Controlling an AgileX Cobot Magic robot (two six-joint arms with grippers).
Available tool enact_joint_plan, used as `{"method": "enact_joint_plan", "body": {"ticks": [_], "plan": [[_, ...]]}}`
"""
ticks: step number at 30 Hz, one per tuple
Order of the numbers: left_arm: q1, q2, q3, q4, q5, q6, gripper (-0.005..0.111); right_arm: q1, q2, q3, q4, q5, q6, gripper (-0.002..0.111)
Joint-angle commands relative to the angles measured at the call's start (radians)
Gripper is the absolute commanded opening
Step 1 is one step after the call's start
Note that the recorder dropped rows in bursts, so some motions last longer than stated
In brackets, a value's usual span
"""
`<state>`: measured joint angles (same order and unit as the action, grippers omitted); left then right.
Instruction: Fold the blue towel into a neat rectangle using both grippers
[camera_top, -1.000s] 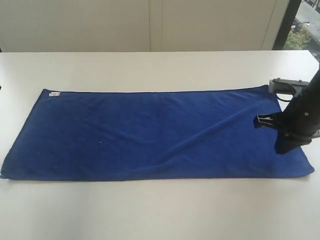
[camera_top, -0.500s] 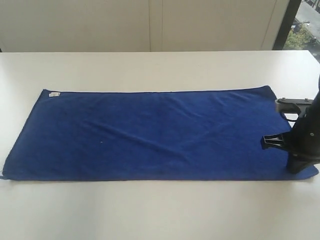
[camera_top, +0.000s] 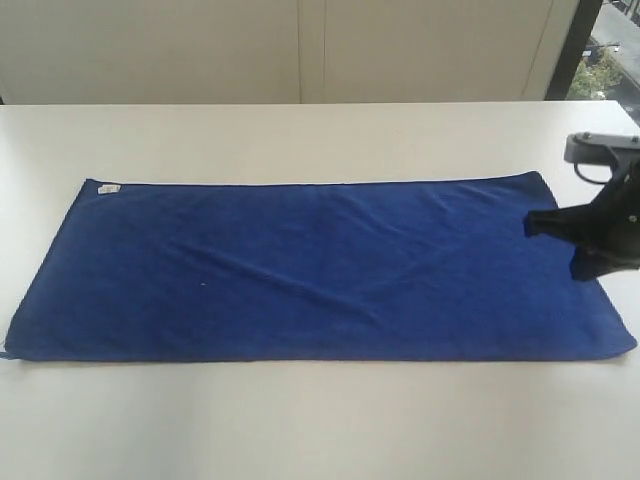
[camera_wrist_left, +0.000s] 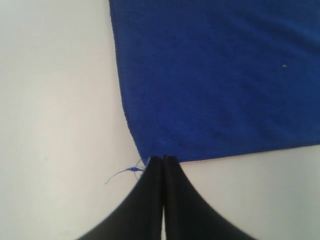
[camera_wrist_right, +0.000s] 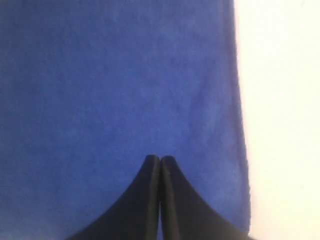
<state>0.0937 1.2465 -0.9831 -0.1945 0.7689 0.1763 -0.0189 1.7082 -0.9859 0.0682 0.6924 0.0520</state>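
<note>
towel (camera_top: 300, 270) flat, tabletop (camera_top: 300, 420) open — right gripper (camera_wrist_right: 160, 160) overhanging

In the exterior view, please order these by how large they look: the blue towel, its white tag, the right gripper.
1. blue towel, largest
2. right gripper, second, though perhaps nearer the camera
3. white tag, smallest

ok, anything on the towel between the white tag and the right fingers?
Nothing. In the exterior view the blue towel runs bare, just softly creased with one pale speck, from the white tag to the right gripper, fingers shut.
</note>
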Motion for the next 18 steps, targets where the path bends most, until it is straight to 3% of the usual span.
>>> {"method": "enact_joint_plan", "body": {"ticks": [1, 6, 11, 13, 16, 18], "plan": [[0.003, -0.051, 0.007, -0.012, 0.056, 0.003, 0.000, -0.037, -0.029, -0.041, 0.008, -0.047, -0.052, 0.000], [0.003, -0.134, 0.021, -0.005, 0.075, 0.003, 0.000, -0.124, 0.041, -0.116, 0.067, -0.045, -0.161, 0.000], [0.003, -0.188, 0.023, -0.005, 0.070, 0.003, 0.000, -0.140, 0.123, -0.159, 0.153, -0.104, -0.338, 0.000], [0.003, -0.188, 0.023, -0.005, 0.066, 0.003, 0.000, -0.140, 0.157, -0.159, 0.178, -0.129, -0.348, 0.008], [0.003, -0.188, 0.023, -0.005, 0.063, 0.003, 0.000, -0.140, 0.198, -0.159, 0.178, -0.165, -0.392, 0.028], [0.003, -0.188, 0.023, -0.005, 0.063, 0.003, 0.000, -0.138, 0.207, -0.159, 0.178, -0.173, -0.402, 0.034]]}}
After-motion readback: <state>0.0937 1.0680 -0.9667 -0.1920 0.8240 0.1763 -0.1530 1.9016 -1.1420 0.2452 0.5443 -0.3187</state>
